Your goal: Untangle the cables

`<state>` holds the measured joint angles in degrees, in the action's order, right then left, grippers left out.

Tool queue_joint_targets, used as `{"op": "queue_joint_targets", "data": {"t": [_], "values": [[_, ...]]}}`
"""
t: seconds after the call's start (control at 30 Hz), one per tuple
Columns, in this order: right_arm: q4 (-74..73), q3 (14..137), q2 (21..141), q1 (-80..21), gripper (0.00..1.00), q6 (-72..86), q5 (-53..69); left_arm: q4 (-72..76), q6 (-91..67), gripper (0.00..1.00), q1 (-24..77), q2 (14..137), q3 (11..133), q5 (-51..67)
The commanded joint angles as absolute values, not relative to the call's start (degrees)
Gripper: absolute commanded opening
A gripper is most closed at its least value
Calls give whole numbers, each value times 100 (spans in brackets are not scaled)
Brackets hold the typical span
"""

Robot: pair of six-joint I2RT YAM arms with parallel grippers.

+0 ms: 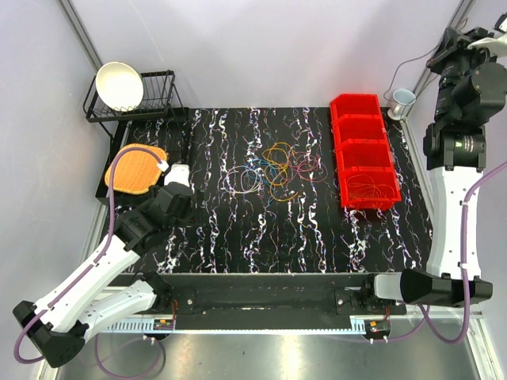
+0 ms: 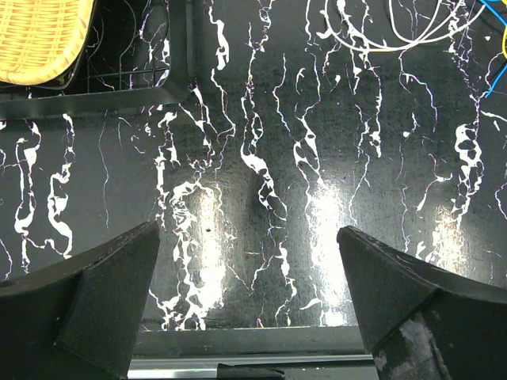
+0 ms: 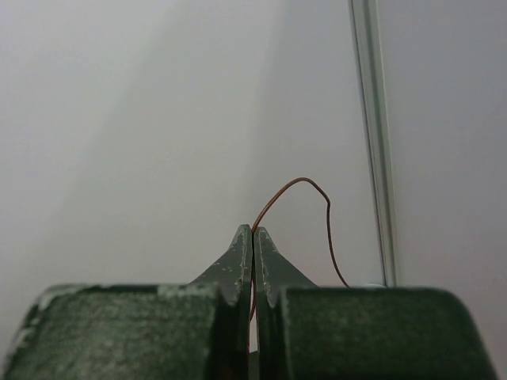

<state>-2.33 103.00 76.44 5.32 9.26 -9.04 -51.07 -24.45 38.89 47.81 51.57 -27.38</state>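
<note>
The cables (image 1: pixel 273 170) lie in a loose tangle of thin coloured loops at the middle of the black marbled mat. My left gripper (image 1: pixel 168 207) hangs over the mat to their near left. It is open (image 2: pixel 247 237) with only bare mat between its fingers, and pale and blue loops (image 2: pixel 396 38) show at the top right of its wrist view. My right gripper (image 1: pixel 453 41) is raised high at the back right, facing the wall. It is shut (image 3: pixel 253 229) on one thin brown-orange cable (image 3: pixel 305 184), which arches up from the tips and drops to the right.
Red bins (image 1: pixel 364 119) stand in a row right of the tangle, and the nearest bin (image 1: pixel 388 202) holds a few thin wires. A wicker plate (image 1: pixel 136 169) lies at the left by a black rack (image 1: pixel 158 107) with a white bowl (image 1: pixel 119 85). A mug (image 1: pixel 402 99) stands at the back right.
</note>
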Motion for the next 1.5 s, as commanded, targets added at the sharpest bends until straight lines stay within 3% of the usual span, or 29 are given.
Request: {"op": "queue_joint_targets", "data": {"t": [0.0, 0.43, 1.03, 1.47], "values": [[-325, 9976, 7655, 563, 0, 791, -1257, -4939, -2461, 99, 3885, 4755, 5159, -2804], [-466, 9352, 7796, 562, 0, 1177, -1090, -5450, -3269, 99, 4051, 4782, 5309, -2777], [-843, 7761, 7172, 563, 0, 2566, -678, -5274, -3023, 99, 4236, 4693, 5194, -3138], [-1107, 7717, 7883, 562, 0, 3111, 148, -5247, -2997, 99, 4236, 4562, 5186, -3138]]}}
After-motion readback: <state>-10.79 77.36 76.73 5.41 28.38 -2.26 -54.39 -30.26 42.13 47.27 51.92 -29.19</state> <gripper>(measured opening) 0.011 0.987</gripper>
